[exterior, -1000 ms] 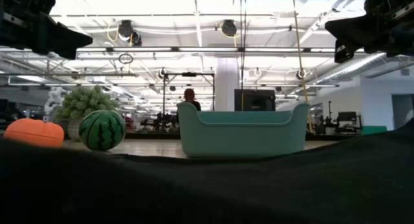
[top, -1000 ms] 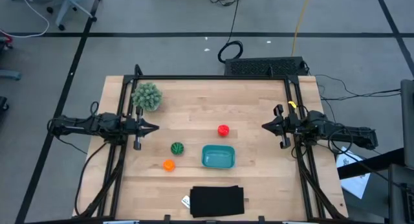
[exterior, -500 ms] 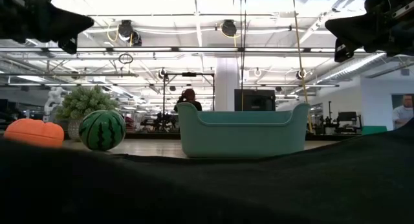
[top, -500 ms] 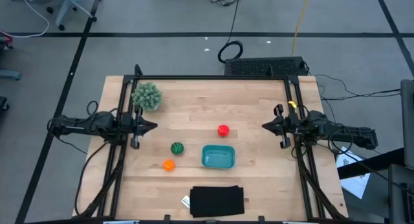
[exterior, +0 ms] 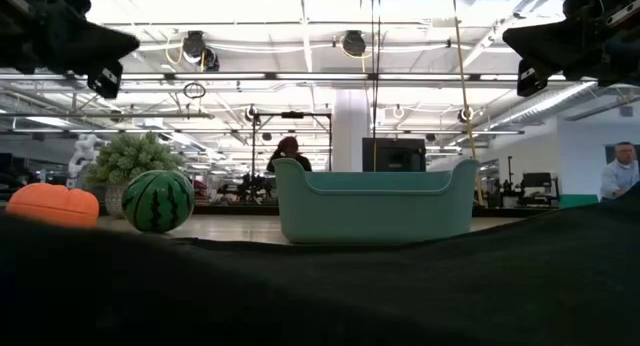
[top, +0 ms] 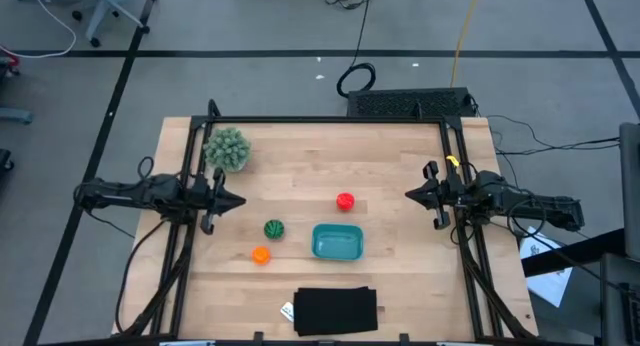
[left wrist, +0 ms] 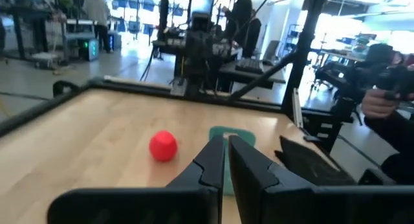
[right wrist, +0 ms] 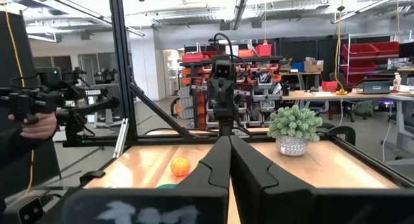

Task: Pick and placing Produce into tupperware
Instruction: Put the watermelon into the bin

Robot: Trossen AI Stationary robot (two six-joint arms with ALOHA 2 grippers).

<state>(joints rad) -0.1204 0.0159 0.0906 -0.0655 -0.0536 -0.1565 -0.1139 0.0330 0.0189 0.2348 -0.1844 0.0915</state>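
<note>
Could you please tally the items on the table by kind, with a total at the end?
Toy produce balls: 3 – watermelon-striped ball, red ball, orange ball
Teal tub: 1
Fuzzy green plant: 1
Flat black rectangle: 1
Total: 6

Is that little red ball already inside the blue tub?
No, the red ball lies on the bare wooden table, apart from the empty blue tub.

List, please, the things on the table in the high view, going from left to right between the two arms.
Pale-green bushy clump → orange ball → striped green ball → red ball. The teal tub and the black rectangle overlap these in the order, so I leave them out.
</note>
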